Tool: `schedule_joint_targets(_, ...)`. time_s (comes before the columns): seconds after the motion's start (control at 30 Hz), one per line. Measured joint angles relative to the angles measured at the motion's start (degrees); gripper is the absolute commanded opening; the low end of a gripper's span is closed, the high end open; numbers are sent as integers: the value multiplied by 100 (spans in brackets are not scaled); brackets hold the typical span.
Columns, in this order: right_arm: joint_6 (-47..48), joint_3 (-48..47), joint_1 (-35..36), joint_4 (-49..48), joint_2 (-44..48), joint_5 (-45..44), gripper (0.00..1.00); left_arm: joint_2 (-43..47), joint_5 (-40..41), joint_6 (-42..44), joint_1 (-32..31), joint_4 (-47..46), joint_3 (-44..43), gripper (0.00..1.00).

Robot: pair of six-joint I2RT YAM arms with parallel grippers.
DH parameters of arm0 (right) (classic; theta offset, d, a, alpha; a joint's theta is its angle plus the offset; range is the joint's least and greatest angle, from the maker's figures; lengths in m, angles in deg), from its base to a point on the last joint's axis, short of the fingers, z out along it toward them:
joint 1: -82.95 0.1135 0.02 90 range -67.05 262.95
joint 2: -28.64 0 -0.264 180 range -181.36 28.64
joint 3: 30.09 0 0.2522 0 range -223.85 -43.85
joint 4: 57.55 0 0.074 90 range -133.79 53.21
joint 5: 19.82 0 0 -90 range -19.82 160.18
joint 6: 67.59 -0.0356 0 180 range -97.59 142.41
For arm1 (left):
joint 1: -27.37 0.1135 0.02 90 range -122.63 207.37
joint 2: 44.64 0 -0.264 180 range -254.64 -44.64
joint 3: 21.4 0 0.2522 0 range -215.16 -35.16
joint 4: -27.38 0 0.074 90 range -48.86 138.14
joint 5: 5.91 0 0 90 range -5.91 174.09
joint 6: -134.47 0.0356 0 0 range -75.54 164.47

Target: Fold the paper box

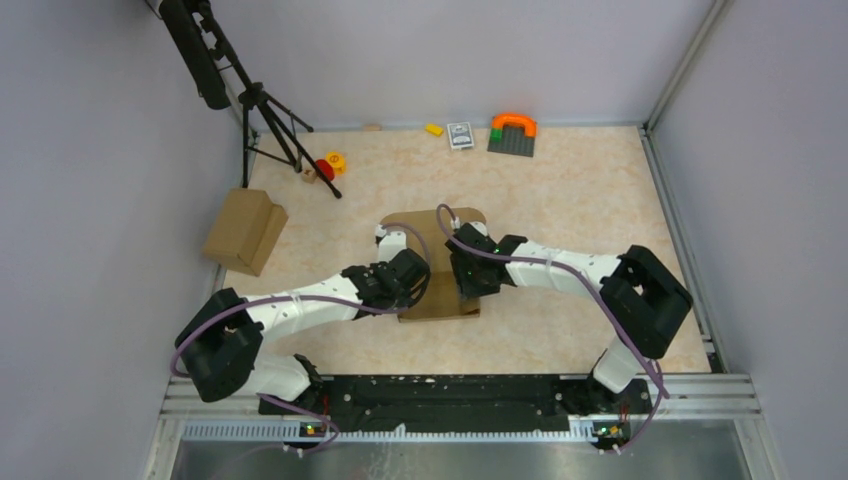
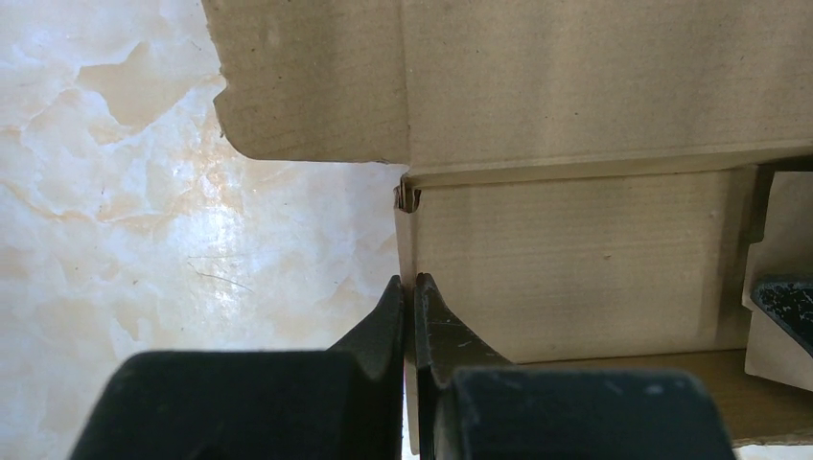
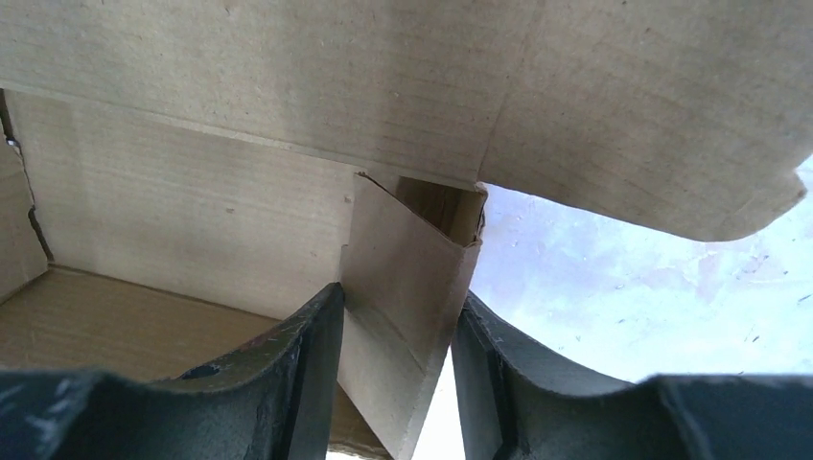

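Note:
The paper box [image 1: 441, 226] is a plain brown cardboard carton, partly folded, lying in the middle of the table with a rounded flap at its far end. My left gripper [image 1: 424, 284] is at its left side. In the left wrist view the gripper [image 2: 409, 286] is shut on the thin upright left wall of the box [image 2: 575, 259]. My right gripper [image 1: 463, 284] is at the right side. In the right wrist view the gripper [image 3: 398, 302] straddles a folded, doubled side flap of the box [image 3: 192, 201]. The box's inner floor shows beside both grippers.
A bulkier brown carton [image 1: 245, 231] sits at the left. A black tripod [image 1: 270, 115] stands at the back left with small red and yellow toys [image 1: 329, 165] by its feet. A yellow block [image 1: 434, 129], a card deck [image 1: 460, 135] and a grey baseplate with an orange arch [image 1: 512, 134] lie along the back wall.

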Motion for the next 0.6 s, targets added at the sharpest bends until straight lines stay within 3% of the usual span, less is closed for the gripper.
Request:
schedule_joint_targets(0.2, 2, 0, -13, 44, -2, -68, 40, -20, 22, 9, -7, 15, -11, 0)
schedule_joint_targets(0.27, 9, -11, -13, 118, -26, -160, 32, -50, 26, 20, -13, 24, -39, 0)
schedule_joint_targets(0.33, 15, -46, -11, 234, -101, -282, 16, -83, 35, 33, -20, 31, -63, 0)
schedule_joint_targets(0.43, 37, -50, 2, 369, -190, -463, 13, -111, 42, 35, -33, 24, -85, 0)
schedule_joint_targets(0.53, 26, -122, 4, 452, -247, -654, 0, -138, 37, 31, -66, 24, -109, 0)
schedule_joint_targets(0.6, -4, -177, 4, 487, -313, -793, 0, -164, 28, 31, -87, 26, -136, 0)
